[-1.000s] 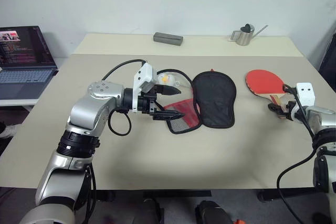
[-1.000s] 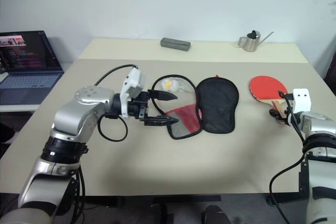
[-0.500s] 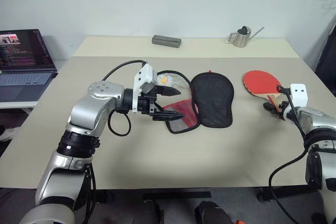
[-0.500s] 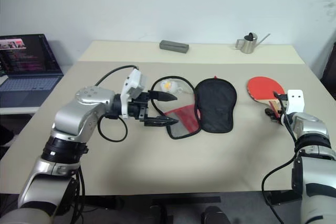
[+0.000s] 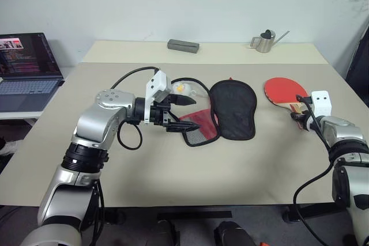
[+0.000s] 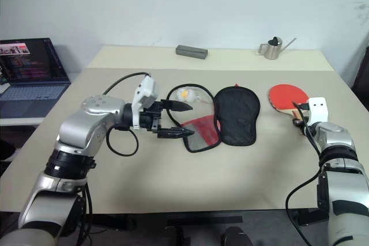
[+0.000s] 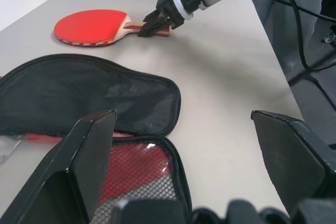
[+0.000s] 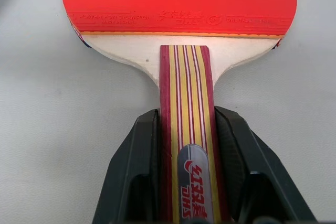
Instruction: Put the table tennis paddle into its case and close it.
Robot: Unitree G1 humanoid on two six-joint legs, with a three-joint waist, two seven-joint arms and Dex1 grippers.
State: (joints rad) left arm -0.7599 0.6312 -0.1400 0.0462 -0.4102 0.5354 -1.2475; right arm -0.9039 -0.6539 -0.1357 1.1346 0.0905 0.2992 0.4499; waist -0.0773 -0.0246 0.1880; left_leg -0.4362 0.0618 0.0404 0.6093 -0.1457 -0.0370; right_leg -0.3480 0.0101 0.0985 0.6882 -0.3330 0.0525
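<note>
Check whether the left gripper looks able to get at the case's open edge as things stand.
Probably yes: the left gripper hovers with fingers spread right beside the case, whose flap lies open on the table, with nothing between them.

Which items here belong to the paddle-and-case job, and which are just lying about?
Part of the job:
- table tennis paddle, its handle between the right claw's fingers
- case, lying open mid-table
- left claw, open beside the case

Lying about:
- grey block at the far edge
- small metal watering can
- laptop on the side table
</note>
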